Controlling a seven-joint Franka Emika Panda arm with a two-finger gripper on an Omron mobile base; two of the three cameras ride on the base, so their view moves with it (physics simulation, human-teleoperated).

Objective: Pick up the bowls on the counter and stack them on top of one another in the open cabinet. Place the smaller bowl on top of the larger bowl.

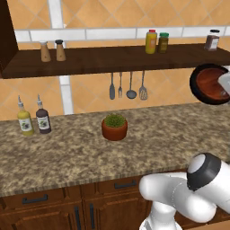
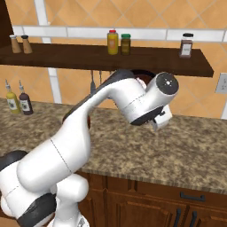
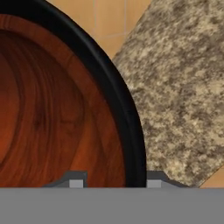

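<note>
The larger bowl, with a thick black rim and a red-brown wooden inside, hangs tilted in the air just under the right part of the open cabinet, above the counter. My gripper is shut on its rim, one fingertip inside the bowl and the other outside. In the right base view the bowl's rim peeks over my arm below the open cabinet. The smaller bowl is out of view.
A terracotta pot with a green plant stands mid-counter. Two sauce bottles are at the left. On the shelf are two shakers, two jars and a dark jar. Utensils hang beneath the shelf.
</note>
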